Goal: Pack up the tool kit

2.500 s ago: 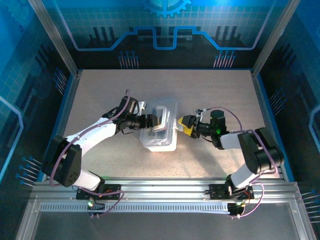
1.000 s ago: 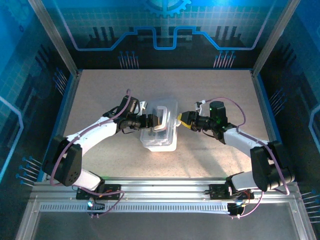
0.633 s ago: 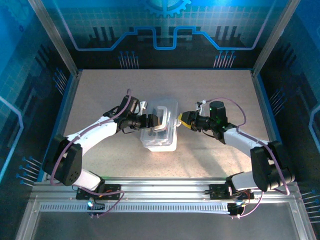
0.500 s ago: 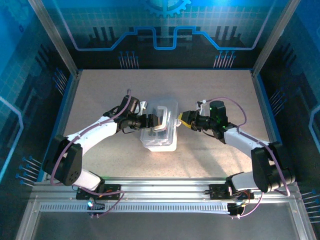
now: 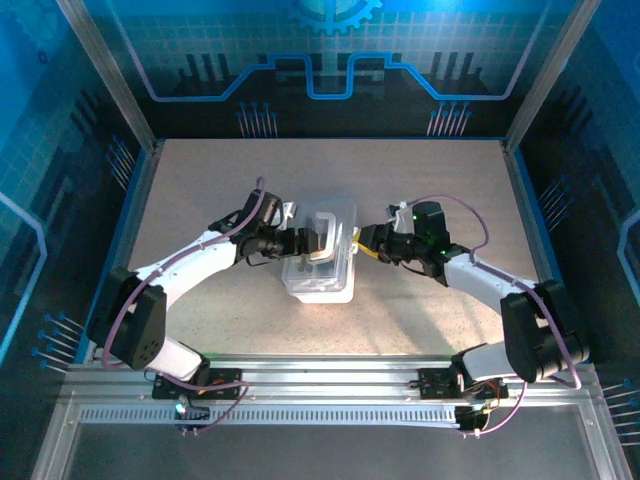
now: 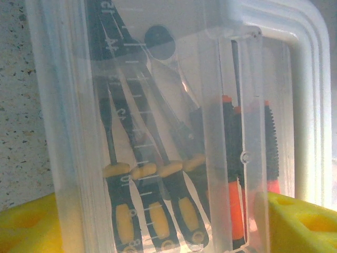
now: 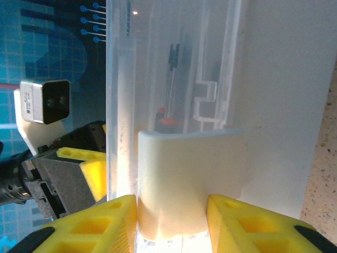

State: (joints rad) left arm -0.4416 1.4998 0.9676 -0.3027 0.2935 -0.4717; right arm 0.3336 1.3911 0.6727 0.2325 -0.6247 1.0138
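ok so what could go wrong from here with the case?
1. The right pincer grips just the small white tab; it may slip off under a hard pull.
2. The left pincer straddles the clear case, and contact is unclear, so the case could slide or tip.
3. The screwdrivers inside may shift if the case tilts.

I work over a speckled beige table [image 5: 200, 180] with a blue strip [image 5: 135, 215] along its left edge. At the far side stands a blue wall [image 5: 330, 60] with a gear emblem [image 5: 335, 10]. Metal posts [image 5: 105, 70] slant up at the far left and right corners. A slotted metal rail [image 5: 330, 385] runs along the near edge.
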